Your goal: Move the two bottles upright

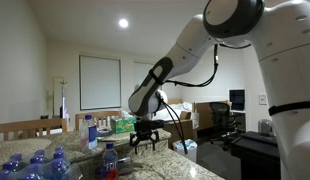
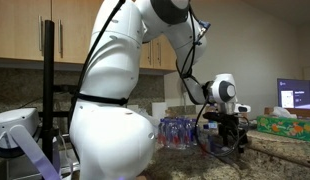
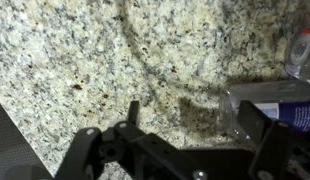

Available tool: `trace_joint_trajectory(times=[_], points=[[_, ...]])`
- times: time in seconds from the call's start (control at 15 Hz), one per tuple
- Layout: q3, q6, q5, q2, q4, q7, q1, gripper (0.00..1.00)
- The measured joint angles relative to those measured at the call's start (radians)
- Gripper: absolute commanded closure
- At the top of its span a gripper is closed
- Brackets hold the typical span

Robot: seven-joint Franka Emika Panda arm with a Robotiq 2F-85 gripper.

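Observation:
In the wrist view one clear bottle (image 3: 257, 101) with a blue label band lies on its side on the speckled granite counter (image 3: 85, 50). Its clear end reaches just inside my right finger. A second clear bottle (image 3: 303, 50) shows at the top right edge, blurred. My gripper (image 3: 195, 122) is open, low over the counter, with bare granite between the fingers. In both exterior views the gripper (image 1: 145, 138) (image 2: 223, 138) points down at the counter. A small bottle (image 1: 108, 158) is just beside it.
A pack of several like bottles with blue caps (image 1: 35, 165) (image 2: 180, 131) stands on the counter near the gripper. Another bottle (image 1: 90, 130) stands further back. Boxes (image 1: 120, 125) and a tissue box (image 2: 285, 128) sit around the counter.

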Motion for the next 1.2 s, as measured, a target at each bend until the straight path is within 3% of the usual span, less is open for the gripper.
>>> trace_joint_trajectory(times=[0.4,1.2], points=[[-0.002,-0.047,0.023,-0.031,0.002,-0.120,-0.025,0.00],[0.031,-0.039,0.017,0.017,0.001,-0.091,0.011,0.00]])
